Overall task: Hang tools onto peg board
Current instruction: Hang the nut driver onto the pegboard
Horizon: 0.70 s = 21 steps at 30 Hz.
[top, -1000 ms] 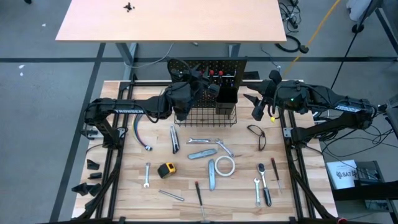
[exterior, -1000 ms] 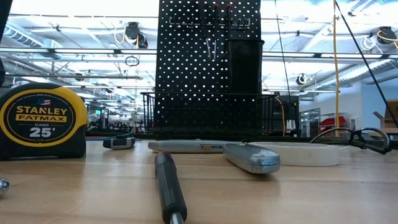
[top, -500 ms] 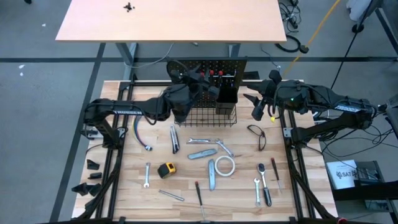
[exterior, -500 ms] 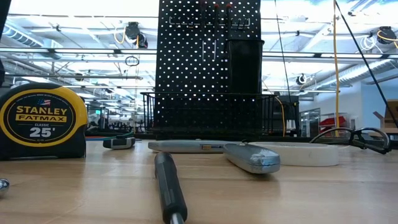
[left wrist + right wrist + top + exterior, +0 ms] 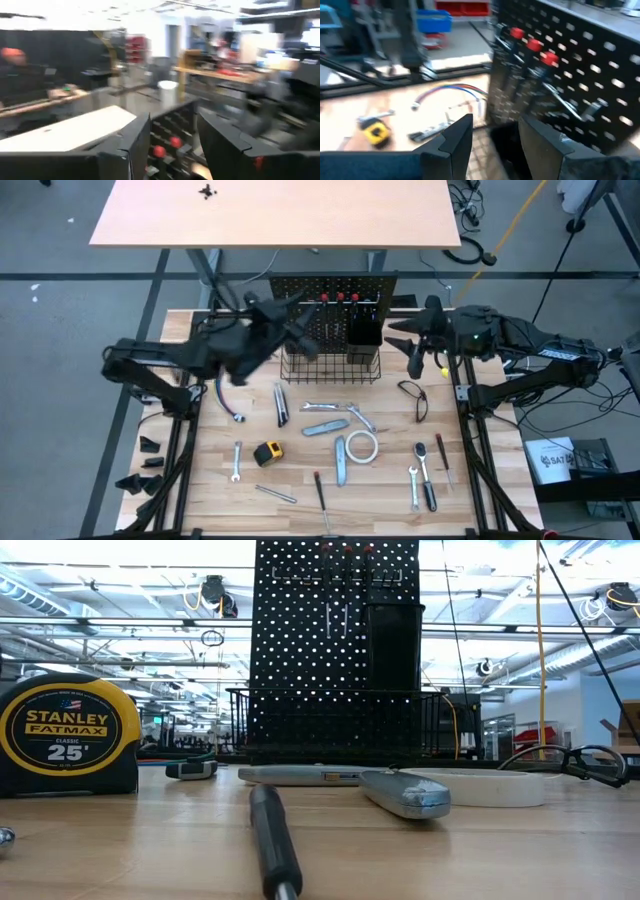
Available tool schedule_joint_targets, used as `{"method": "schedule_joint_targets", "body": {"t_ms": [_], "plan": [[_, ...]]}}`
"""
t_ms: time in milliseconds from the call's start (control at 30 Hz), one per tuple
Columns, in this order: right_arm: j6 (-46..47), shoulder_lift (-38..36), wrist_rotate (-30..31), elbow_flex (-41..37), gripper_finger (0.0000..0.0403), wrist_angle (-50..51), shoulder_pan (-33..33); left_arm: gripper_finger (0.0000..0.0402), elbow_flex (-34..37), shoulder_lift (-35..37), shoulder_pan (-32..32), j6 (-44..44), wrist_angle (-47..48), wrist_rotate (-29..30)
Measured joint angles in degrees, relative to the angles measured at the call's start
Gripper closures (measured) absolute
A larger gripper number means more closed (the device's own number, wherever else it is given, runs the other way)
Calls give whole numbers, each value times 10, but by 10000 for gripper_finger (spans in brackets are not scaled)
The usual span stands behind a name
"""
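**Both arms up at the board, nothing gripped**

We see the left gripper [image 5: 283, 332] left of the peg board [image 5: 340, 298], jaws part open and empty. Right gripper [image 5: 408, 345] sits off the board's right edge, jaws also part open; looks empty, though the view is blurred. Tape measure [image 5: 267, 452], white tape roll [image 5: 362, 445] and wrenches [image 5: 327, 407] lie on the table [image 5: 200, 480].
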State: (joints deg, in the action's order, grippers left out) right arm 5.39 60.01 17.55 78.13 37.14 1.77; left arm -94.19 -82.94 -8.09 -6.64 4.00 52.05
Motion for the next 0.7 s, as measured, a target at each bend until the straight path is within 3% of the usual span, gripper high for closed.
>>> {"method": "schedule_joint_targets", "body": {"t_ms": [200, 500, 700], "plan": [[18, 10, -77, 0, 248, -37, -2, 235, 0, 75, -11, 96, 195, -147], [67, 100, -96, 0, 248, -30, -66, 235, 0, 136, -50, 165, 448, -253], [138, 181, -122, 0, 248, -10, -104, 235, 0, 134, -77, 194, 521, -318]]}}
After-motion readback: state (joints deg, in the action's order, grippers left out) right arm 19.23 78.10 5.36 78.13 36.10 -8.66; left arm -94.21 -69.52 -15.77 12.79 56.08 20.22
